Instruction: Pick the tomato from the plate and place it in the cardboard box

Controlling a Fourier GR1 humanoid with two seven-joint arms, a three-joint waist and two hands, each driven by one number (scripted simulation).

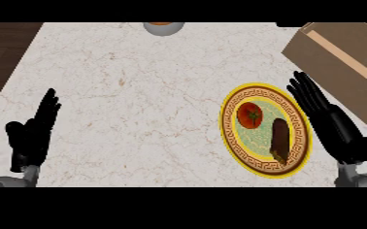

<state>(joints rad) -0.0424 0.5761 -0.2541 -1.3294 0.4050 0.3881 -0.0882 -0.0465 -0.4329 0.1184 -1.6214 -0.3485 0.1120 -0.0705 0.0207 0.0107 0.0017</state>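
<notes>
A red tomato point(250, 115) with a green stem lies on the left half of a yellow-rimmed patterned plate point(237, 140). A dark, elongated eggplant point(279, 140) lies beside it on the same plate. The cardboard box point(331, 53) stands at the far right, beyond the plate. My right hand point(331, 123) is open, fingers straight, just right of the plate and apart from the tomato. At the left edge my left hand point(32, 133) rests open with fingers up.
A small grey bowl point(163, 27) with something orange inside sits at the counter's far edge. A dark wooden strip point(14, 48) borders the marble counter point(136, 87) at the far left.
</notes>
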